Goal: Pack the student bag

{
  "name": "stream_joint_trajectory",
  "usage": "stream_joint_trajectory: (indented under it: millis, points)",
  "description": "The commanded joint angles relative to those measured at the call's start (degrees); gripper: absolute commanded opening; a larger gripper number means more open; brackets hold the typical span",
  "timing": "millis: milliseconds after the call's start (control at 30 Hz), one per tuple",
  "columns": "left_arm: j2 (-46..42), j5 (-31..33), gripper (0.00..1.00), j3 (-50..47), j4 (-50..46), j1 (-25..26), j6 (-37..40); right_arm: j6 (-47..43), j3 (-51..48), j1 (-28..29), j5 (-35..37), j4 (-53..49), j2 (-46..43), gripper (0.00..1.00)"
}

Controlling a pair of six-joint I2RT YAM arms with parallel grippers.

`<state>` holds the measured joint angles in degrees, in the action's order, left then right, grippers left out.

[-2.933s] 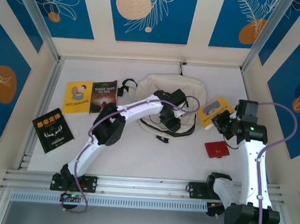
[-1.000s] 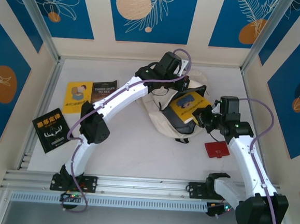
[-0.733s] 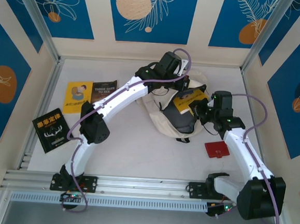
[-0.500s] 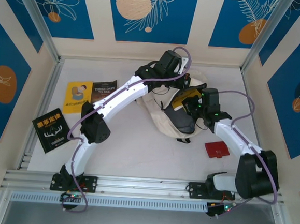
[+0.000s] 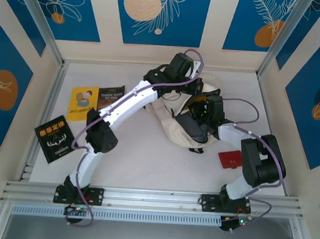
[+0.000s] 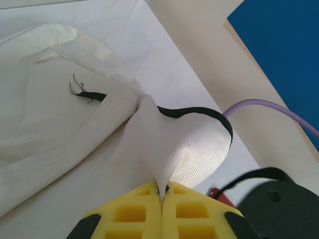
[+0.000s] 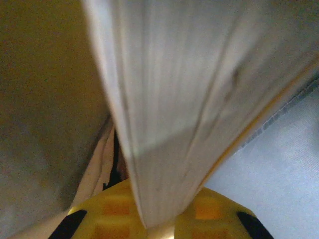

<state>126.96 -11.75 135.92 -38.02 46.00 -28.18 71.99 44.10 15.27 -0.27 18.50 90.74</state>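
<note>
The cream student bag point(image 5: 167, 123) lies at the back middle of the table with its mouth held open. My left gripper point(image 5: 196, 88) is shut on the bag's upper flap and holds it up; in the left wrist view the yellow fingers point(image 6: 134, 214) pinch a fold of the cream cloth point(image 6: 179, 144) beside a black zip line point(image 6: 199, 112). My right gripper point(image 5: 203, 109) is at the bag's mouth, shut on a yellow-covered book. The book's pale page edge point(image 7: 199, 89) rises from between the yellow pads point(image 7: 219, 214), with the bag's dim inside point(image 7: 45, 99) around it.
A yellow book point(image 5: 83, 103) and a dark book point(image 5: 110, 102) lie side by side at the left. A black book point(image 5: 56, 139) lies nearer the front left. A small red booklet point(image 5: 232, 158) sits right of the bag, beside the right arm.
The right gripper has carried the yellow book leftwards from beside the bag into its open mouth. The left gripper has closed on the flap and raised it.
</note>
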Motion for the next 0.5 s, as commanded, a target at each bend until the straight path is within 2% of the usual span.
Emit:
stream_joint_trajectory:
  millis: [0,200,300,467]
  points:
    - [-0.31,0.06,0.00,2.91,0.99,-0.39,-0.47,0.31,2.62,0.80,-1.02,2.99,1.33,0.19]
    - [0.60,2.60,0.00,2.59,-0.12,-1.07,-0.07,-1.42,1.66,1.78,-0.96,-8.06,-2.81,0.59]
    - [1.32,4.00,0.00,2.46,-0.38,-1.41,0.23,-2.99,-1.10,2.72,-0.52,-11.70,-7.12,0.71]
    - [1.12,6.77,0.00,0.37,-0.31,-1.84,0.85,-4.63,-5.38,5.35,1.02,-18.24,-15.33,0.75]
